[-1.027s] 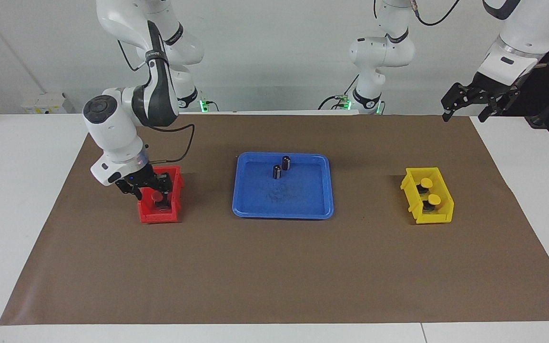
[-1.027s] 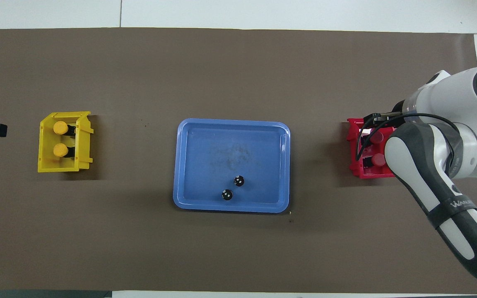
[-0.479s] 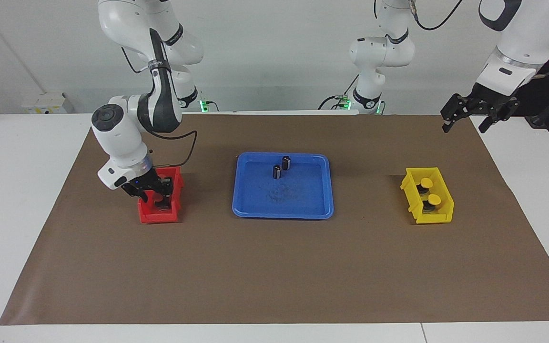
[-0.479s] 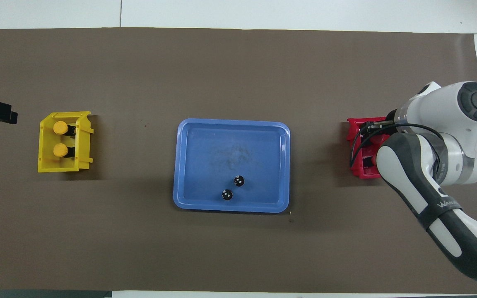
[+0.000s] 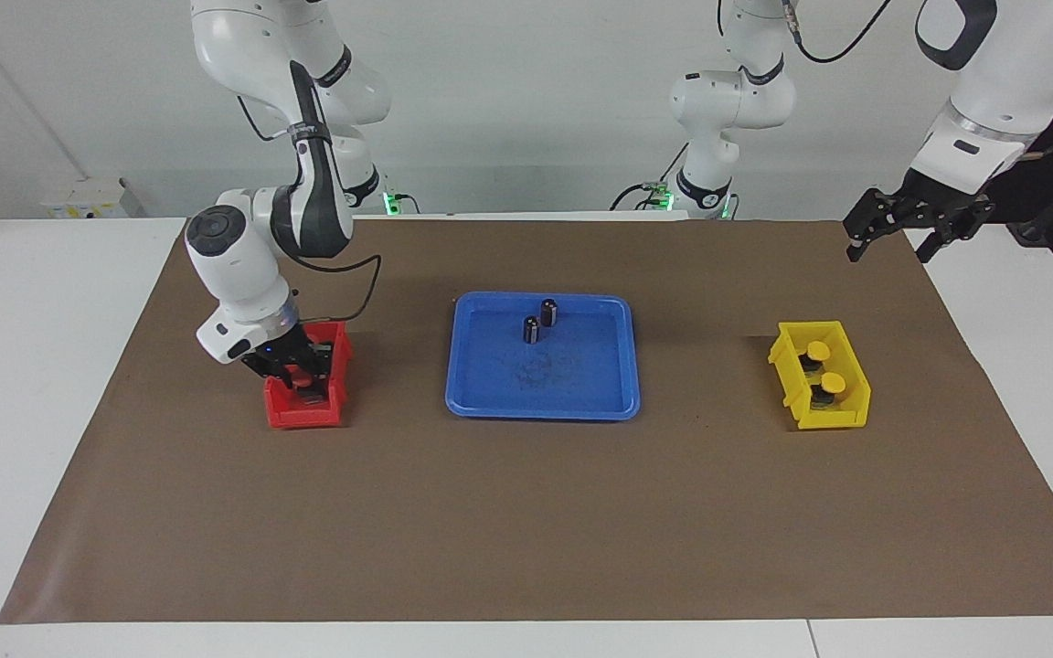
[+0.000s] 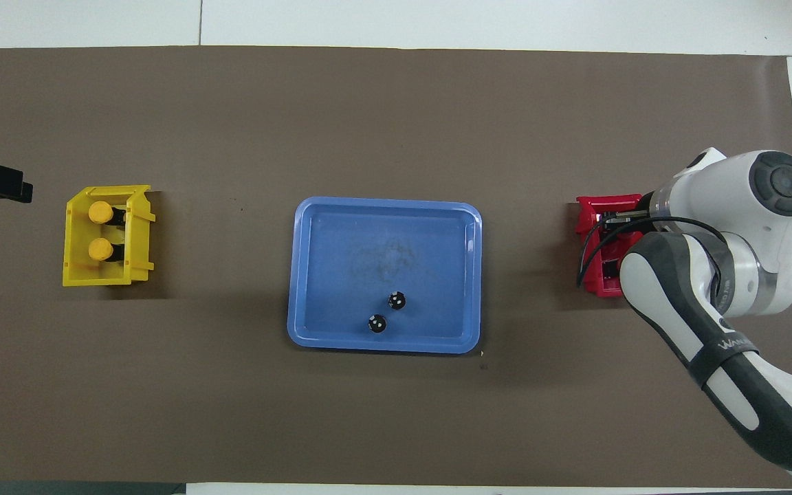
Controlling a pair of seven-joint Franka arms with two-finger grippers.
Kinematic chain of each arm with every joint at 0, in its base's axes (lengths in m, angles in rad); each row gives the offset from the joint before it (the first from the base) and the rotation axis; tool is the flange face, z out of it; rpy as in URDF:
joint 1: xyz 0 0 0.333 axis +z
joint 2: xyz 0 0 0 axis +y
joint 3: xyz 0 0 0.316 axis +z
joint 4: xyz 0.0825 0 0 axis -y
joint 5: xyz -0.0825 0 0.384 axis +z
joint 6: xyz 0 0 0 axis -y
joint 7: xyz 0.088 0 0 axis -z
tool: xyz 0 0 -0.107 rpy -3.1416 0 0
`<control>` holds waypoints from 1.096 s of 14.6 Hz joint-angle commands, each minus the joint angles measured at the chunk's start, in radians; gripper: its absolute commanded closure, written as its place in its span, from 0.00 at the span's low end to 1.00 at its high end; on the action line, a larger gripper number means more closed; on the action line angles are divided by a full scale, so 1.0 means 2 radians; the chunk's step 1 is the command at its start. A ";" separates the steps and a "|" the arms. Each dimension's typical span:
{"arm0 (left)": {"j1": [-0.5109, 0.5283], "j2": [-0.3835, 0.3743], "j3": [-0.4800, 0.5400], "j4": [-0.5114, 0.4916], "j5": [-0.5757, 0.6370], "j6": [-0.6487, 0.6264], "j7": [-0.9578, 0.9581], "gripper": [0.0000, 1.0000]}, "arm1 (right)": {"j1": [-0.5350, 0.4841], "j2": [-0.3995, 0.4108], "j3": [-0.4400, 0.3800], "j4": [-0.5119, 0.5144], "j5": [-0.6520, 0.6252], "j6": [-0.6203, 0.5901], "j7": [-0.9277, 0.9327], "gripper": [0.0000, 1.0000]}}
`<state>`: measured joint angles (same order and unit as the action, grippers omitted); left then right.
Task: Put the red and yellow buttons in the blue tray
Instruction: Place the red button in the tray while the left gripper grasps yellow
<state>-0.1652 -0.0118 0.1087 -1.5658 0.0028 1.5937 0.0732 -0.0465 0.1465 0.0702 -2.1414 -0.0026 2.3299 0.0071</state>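
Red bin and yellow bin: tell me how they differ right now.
The red bin has the right gripper down inside it, hiding most of its contents; the yellow bin is unattended, the left gripper raised well away. The yellow bin shows two yellow buttons. They sit at different ends of the table. Both flank the blue tray.

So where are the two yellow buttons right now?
Both yellow buttons sit in the small yellow bin toward the left arm's end of the table, beside the blue tray.

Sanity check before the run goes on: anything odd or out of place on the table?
Nothing spilled or damaged. Only oddity: two black-and-silver cylinders without coloured caps already stand in the blue tray. The yellow buttons sit in their yellow bin.
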 commanded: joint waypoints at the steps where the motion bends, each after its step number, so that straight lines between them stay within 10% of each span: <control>1: -0.003 -0.006 0.001 -0.006 0.007 0.015 -0.005 0.00 | -0.009 -0.013 0.004 0.000 0.009 -0.017 -0.017 0.66; 9: -0.004 0.061 0.000 -0.018 0.006 0.101 -0.005 0.01 | 0.037 0.044 0.005 0.260 0.009 -0.262 0.023 0.65; 16: 0.008 0.100 0.001 -0.104 0.005 0.235 -0.011 0.24 | 0.220 0.101 0.005 0.284 0.001 -0.168 0.310 0.65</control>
<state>-0.1591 0.2021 0.1116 -1.7217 0.0028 2.0036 0.0670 0.3346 0.2825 0.0844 -1.6083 0.0087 1.9508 0.5276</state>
